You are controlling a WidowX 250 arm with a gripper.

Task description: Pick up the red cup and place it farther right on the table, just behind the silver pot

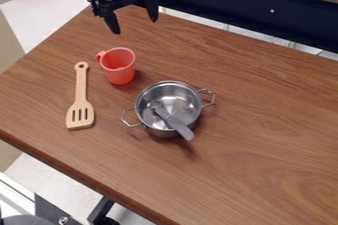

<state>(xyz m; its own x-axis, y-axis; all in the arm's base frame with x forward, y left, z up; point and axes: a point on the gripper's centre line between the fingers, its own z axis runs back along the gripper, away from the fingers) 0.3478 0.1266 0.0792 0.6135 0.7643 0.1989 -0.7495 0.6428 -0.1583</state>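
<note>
Hanging over the far left part of the wooden table [264,135], claw [135,24] spread wide, with nothing between its fingers. Nearest to it, just nearer the camera: an orange-red plastic cup [120,73], handle toward the left. Left of that, lying flat, a slotted wooden spatula [80,98], slots at the near end. Right of the spatula and nearer than the cup, a two-handled steel pot [161,91], with a gray-handled utensil [173,121] leaning over its near rim.
</note>
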